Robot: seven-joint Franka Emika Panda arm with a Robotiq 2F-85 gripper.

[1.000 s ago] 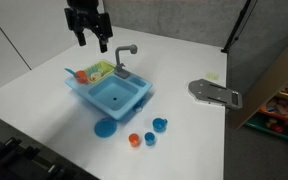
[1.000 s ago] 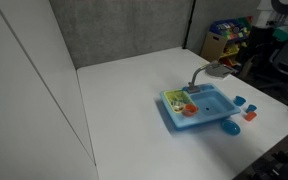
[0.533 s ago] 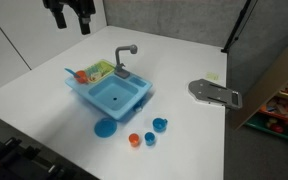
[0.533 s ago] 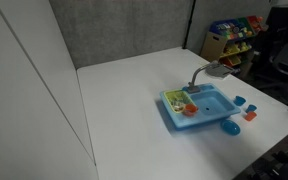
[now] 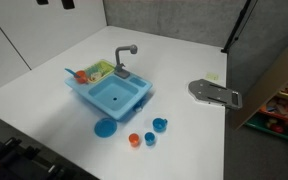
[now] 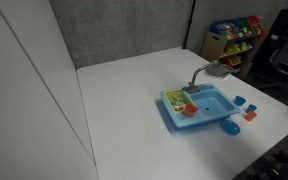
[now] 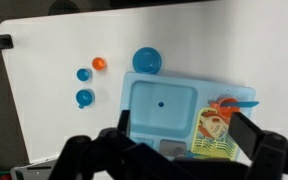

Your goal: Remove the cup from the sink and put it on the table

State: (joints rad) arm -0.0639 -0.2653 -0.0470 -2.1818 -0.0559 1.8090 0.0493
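Note:
The light-blue toy sink (image 5: pixel 112 92) stands mid-table with its grey faucet (image 5: pixel 126 51); its basin (image 7: pixel 162 105) holds nothing. The cup (image 5: pixel 160 125) stands upright on the white table (image 5: pixel 44 85), in front of the sink and apart from it. It also shows in the wrist view (image 7: pixel 85 98) and in an exterior view (image 6: pixel 239 101). My gripper (image 7: pixel 187 150) is open and empty, high above the sink. In an exterior view only its tips (image 5: pixel 66 4) show at the top edge.
A small blue cup (image 5: pixel 149 138) and an orange cup (image 5: pixel 134 140) stand beside a flat blue plate (image 5: pixel 105 128). A grey plate with holes (image 5: pixel 216 93) lies further off. The sink's side tray (image 7: pixel 216 125) holds green and orange pieces. A grey partition stands behind the table.
My gripper has risen and moved away from the faucet, almost leaving the top of the exterior view. The sink, cups and plate have not moved.

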